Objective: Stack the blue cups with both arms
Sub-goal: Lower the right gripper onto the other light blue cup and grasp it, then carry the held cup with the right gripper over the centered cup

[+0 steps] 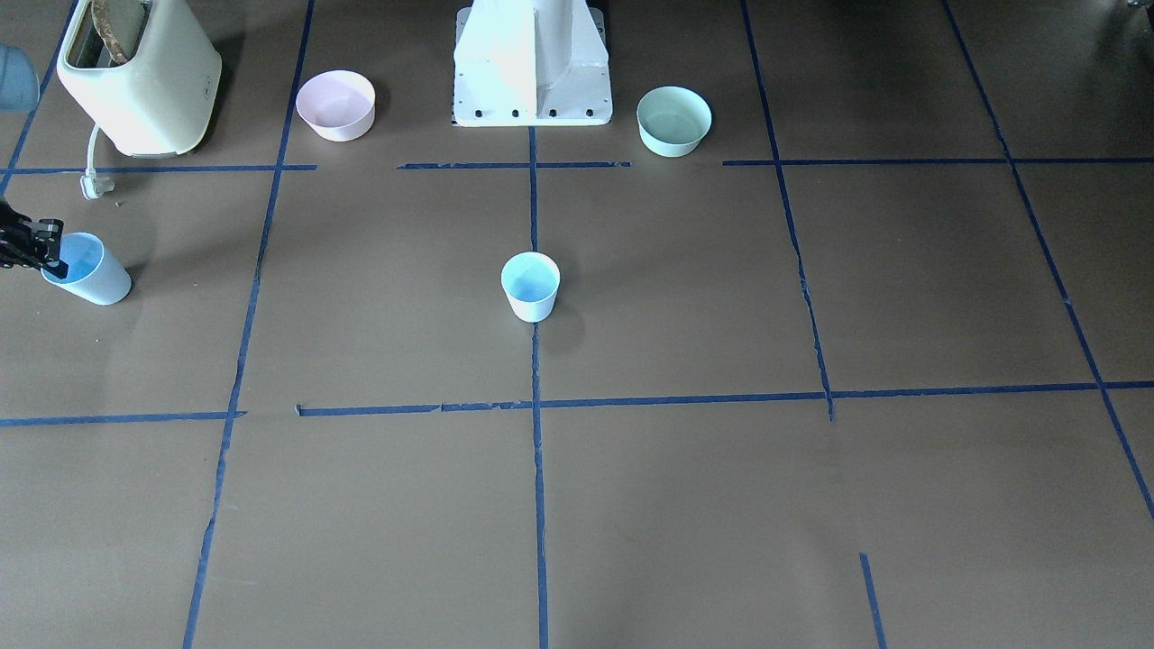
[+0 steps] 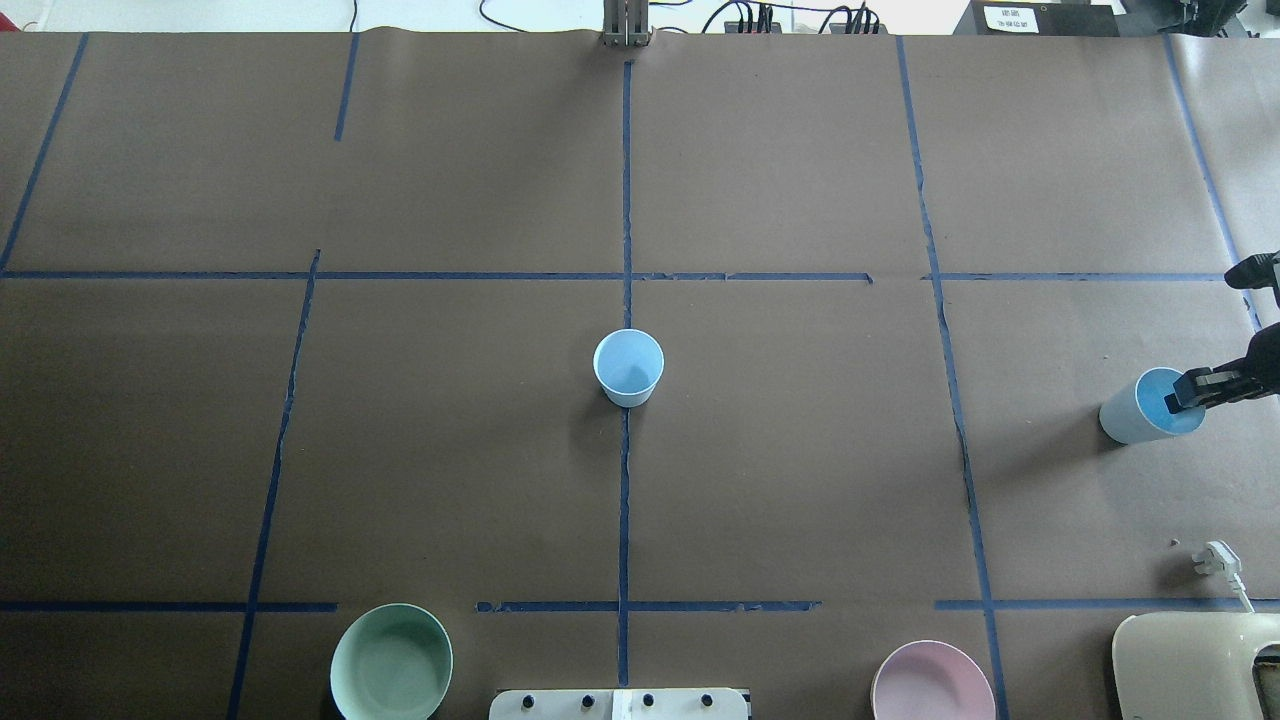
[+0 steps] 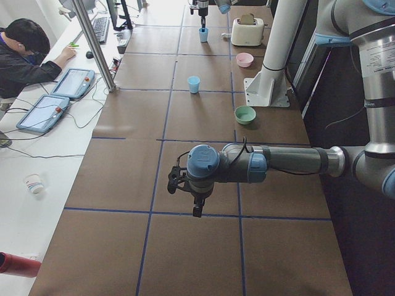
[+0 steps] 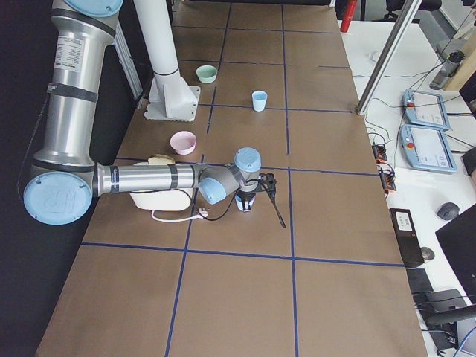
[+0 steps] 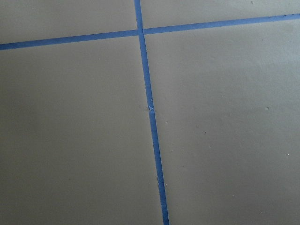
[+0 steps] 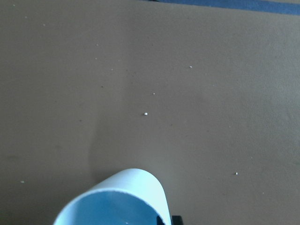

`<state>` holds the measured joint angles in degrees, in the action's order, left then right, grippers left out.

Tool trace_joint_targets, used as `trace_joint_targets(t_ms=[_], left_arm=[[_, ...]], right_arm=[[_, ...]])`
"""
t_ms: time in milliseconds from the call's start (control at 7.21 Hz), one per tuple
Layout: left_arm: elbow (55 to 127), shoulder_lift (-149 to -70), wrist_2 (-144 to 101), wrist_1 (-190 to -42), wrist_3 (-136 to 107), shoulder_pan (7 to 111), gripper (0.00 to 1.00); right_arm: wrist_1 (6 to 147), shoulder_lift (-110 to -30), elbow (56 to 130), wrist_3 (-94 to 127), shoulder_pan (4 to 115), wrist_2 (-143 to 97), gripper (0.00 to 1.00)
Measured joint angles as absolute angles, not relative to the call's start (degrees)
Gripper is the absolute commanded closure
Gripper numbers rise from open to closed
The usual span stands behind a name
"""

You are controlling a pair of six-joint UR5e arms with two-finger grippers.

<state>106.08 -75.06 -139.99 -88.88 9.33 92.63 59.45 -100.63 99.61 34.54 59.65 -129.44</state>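
One blue cup (image 2: pixel 628 367) stands upright and alone on the centre tape line, also in the front view (image 1: pixel 530 286). The other blue cup (image 2: pixel 1135 415) is at the table's far right by my right arm, at the left edge of the front view (image 1: pixel 95 278). My right gripper (image 2: pixel 1187 398) is shut on its rim, one finger inside the cup; its rim fills the bottom of the right wrist view (image 6: pixel 117 199). This cup rests on the table. My left gripper (image 3: pixel 196 206) hangs over bare table at the near left end, far from both cups; I cannot tell whether it is open or shut.
A cream toaster (image 1: pixel 140 77) with its loose plug (image 2: pixel 1220 555) stands near the held cup. A pink bowl (image 1: pixel 335 105) and a mint-green bowl (image 1: pixel 673 120) flank the white pedestal (image 1: pixel 532 63). Blue tape lines cross the brown table. An operator sits beyond the far edge (image 3: pixel 24 55).
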Motion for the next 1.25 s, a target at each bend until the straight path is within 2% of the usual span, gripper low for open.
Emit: trace_joint_targets(t_ms=[416,832,1248], left_arm=[[105.47,-74.97,-139.52,-88.84,9.08,92.64,0.0],[105.52,-75.15,-137.09,-88.8,6.92,92.53,0.0],[106.04,-75.53,-134.4,-88.77,6.44,92.31,0.0]], right_arm=[[63.62,-97.13,104.73,40.22,59.56,-130.15,1.0],[77.69,-81.28,109.28,55.63,55.2,-129.46,1.0],[91.25,-63.36,110.94,71.93,42.91,-120.74,1.0]])
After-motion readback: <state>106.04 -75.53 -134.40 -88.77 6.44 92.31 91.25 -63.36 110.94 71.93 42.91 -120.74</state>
